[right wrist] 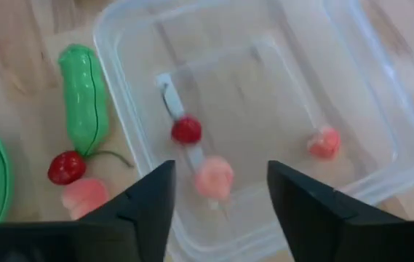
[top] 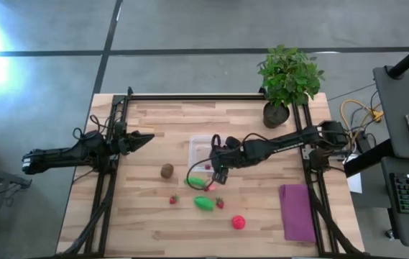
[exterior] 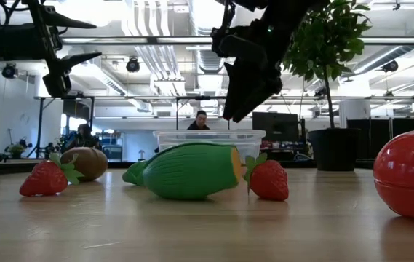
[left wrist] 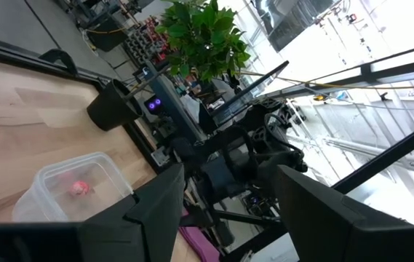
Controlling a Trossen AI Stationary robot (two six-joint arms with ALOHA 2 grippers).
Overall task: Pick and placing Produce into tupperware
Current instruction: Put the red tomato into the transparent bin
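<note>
The clear tupperware (top: 203, 150) sits at the table's middle and holds three small red and pink berries (right wrist: 186, 129). My right gripper (top: 219, 173) hovers open above its near edge, empty; the low view shows the gripper (exterior: 244, 87) well above the container (exterior: 210, 140). Beside the tupperware lie a green oblong piece (right wrist: 84, 98), a red berry (right wrist: 66, 167) and a pink one (right wrist: 84, 195). The kiwi lies left of the tupperware; nearer lie the second green piece (top: 204, 203), two strawberries (top: 174, 199) and the red ball (top: 239, 222). My left gripper (top: 144, 139) waits open at the left, raised.
A potted plant (top: 287, 79) stands at the far right corner. A purple cloth (top: 297, 212) lies flat near the right edge. Bare wood (top: 132, 223) spreads along the near left part of the table. People sit in the room beyond the table.
</note>
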